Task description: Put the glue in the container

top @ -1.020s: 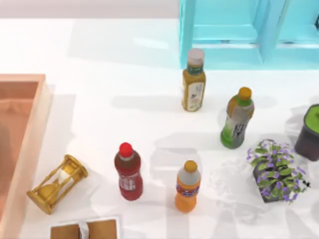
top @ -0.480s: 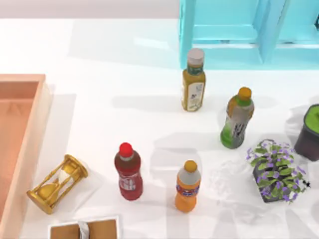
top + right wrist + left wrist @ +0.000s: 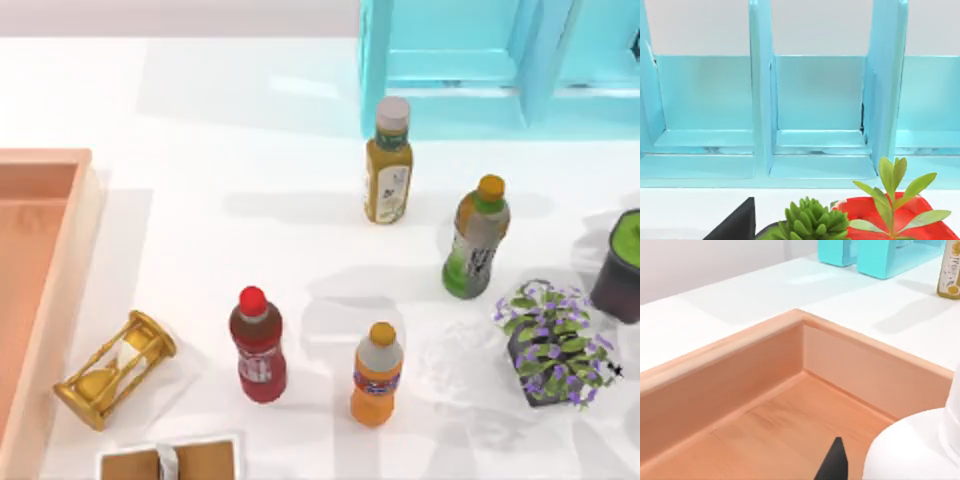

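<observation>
A plain white table takes up the scene, with a pale grey wall behind it. At the far right stands a turquoise cabinet with open compartments. The container lies at the table's left edge: a shallow box with peach-orange, wood-grained raised walls and a flat floor.

In the left wrist view the camera looks down into a far corner of the container. A rounded white body, apparently the glue, sits close under the camera over the container's floor; its cap and label are out of sight. A dark fingertip of the left claw pokes in beside it, but I cannot tell how the claw stands.

On the table, a golden hourglass lies tilted just right of the container. Further right stand a red-capped drink bottle, an orange bottle, a yellow-green bottle and a green bottle. A purple-flowered plant sits near the right edge.

The right wrist view faces the cabinet, with a dark part of the right claw at the frame's edge; I cannot tell its state either.
</observation>
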Robot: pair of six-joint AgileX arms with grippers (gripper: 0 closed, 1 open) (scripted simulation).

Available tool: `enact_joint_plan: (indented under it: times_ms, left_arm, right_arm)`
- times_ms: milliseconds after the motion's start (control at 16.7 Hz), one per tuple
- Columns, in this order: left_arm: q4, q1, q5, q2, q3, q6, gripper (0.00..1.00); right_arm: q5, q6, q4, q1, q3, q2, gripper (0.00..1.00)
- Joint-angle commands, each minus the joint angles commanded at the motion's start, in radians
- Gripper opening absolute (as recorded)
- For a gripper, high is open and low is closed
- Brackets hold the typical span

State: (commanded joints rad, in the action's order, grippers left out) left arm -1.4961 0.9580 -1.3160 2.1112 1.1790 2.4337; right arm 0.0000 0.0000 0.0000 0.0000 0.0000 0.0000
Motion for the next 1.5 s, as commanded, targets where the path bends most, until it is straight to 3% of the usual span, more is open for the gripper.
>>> enact_joint_plan:
  times_ms: [420,1140,1500]
  left_arm:
    - [0.071,-0.028,-0.009,-0.024,-0.024,-0.065,0.0]
    - [0.806,-0.163,-0.072,-0.125,-0.21,-0.709,0.0]
    - [0.901,-0.192,-0.093,-0.141,-0.253,-0.803,0.0]
  right_arm:
    - [0.0,0.0,0.0,0.0,0.0,0.0,1.0]
    - [0.0,0.0,0.0,0.0,0.0,0.0,1.0]
    - [0.0,0.0,0.0,0.0,0.0,0.0,1.0]
